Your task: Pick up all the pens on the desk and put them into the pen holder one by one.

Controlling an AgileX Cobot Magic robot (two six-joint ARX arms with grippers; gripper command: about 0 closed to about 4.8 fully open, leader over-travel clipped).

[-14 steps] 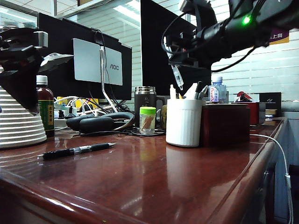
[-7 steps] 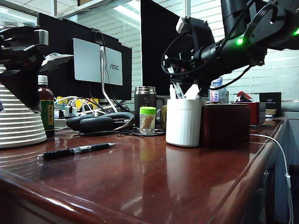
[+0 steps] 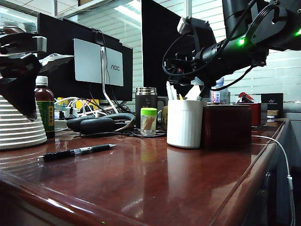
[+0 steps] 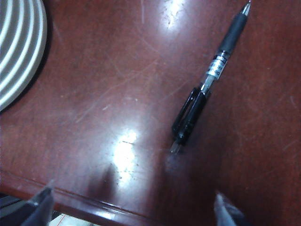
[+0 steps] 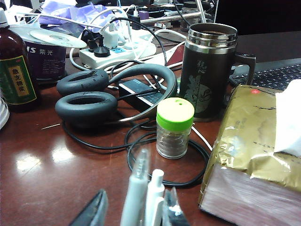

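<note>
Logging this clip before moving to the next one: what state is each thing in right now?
Black pen: lying flat on the desk, untouched.
Whitish pen: standing in the pen holder.
Pen holder: upright, holding several pens.
Left gripper: open, above the black pen.
Right gripper: over the pen holder, jaws part open.
Mug: upright, uncovered.
Small jar: green lid on.

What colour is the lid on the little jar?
Bright green lid, clearest in the right wrist view.

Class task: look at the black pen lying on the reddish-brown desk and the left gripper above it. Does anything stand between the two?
Nothing visible does. The left gripper hangs with jaws wide open over bare glossy reddish-brown wooden desk, and the black pen with a clear middle section lies alone just ahead. The white ribbed round base sits off to one side.
</note>
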